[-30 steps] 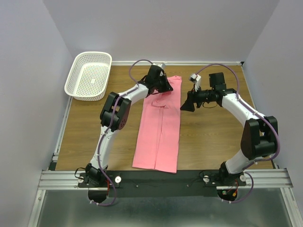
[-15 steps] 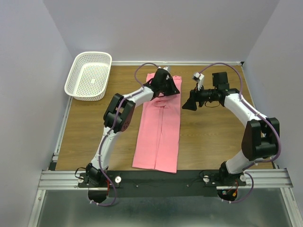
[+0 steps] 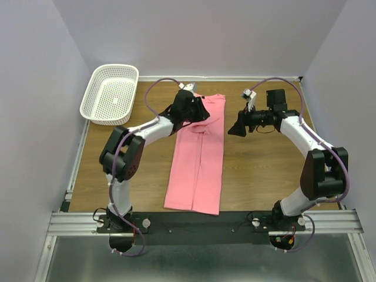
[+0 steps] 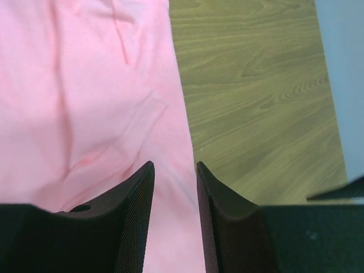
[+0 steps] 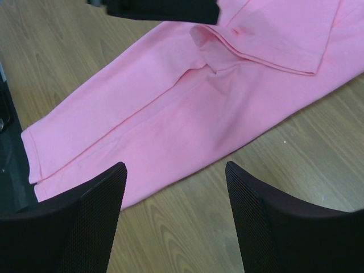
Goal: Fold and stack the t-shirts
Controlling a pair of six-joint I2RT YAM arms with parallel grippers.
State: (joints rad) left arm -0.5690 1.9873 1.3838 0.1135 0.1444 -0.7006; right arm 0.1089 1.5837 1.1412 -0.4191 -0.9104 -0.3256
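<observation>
The pink t-shirt [image 3: 197, 170] lies on the wooden table as a long narrow strip, its sides folded in, running from the far edge toward the arm bases. My left gripper [image 3: 192, 109] hovers over its far end. In the left wrist view its fingers [image 4: 175, 165] stand a small gap apart, and the pink cloth [image 4: 85, 85] lies below them, not pinched. My right gripper [image 3: 236, 126] hangs just right of the shirt. Its jaws [image 5: 175, 166] are wide open over bare wood, beside the shirt's edge [image 5: 170, 102].
A white mesh basket [image 3: 110, 94] sits at the far left corner of the table [image 3: 264, 170]. Grey walls close in the sides and back. A black rail [image 3: 200, 223] with the arm bases runs along the near edge.
My left gripper has gone from shut to open, letting the cloth go, and its arm has swung its elbow out to the left. The right arm has barely moved.
</observation>
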